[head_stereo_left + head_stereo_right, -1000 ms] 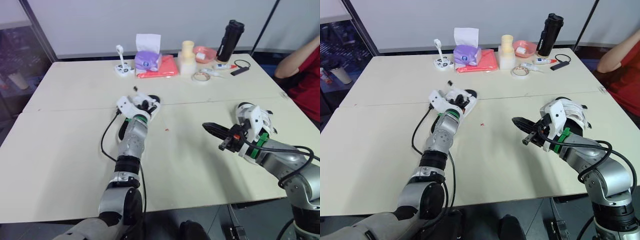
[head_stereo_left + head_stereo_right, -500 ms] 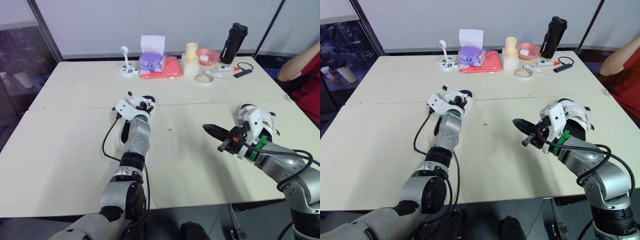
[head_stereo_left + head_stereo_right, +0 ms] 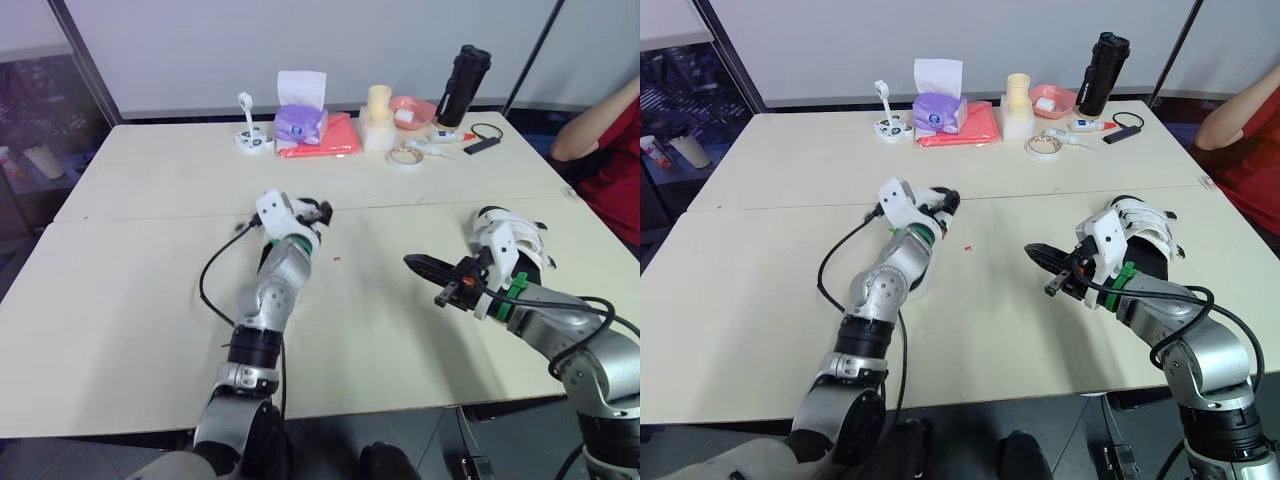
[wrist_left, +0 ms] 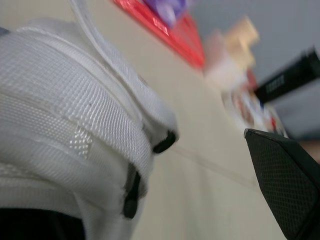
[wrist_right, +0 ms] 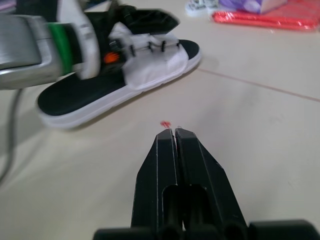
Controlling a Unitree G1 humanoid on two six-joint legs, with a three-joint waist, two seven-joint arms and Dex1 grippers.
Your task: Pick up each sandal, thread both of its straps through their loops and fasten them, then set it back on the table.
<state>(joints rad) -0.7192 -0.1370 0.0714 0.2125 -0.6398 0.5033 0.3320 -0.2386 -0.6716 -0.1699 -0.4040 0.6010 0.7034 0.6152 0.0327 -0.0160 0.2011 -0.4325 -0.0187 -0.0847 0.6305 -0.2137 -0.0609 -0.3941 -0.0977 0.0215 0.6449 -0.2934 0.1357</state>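
The sandal (image 5: 100, 95) lies flat, sole down, on the cream table (image 3: 150, 300), left of centre and just near of the table's seam, partly under the left wrist. Its long axis runs roughly near to far, the strapped front end pointing away towards the far edge and the open heel end nearer. It has a thick white sole with a smooth rim, a matte black footbed, and broad white upper straps (image 4: 75, 125) of coarse woven mesh edged with small black loops. The left gripper (image 3: 318, 211) sits at the far, strapped end, jaws parted; one black textured finger (image 4: 285, 185) stands clear of the mesh. A small red speck (image 5: 164, 124) lies on the table right of the sandal. Farther right, well apart, the right gripper (image 5: 170, 134) hovers with its jaws clenched on nothing, pointing left towards the sandal.
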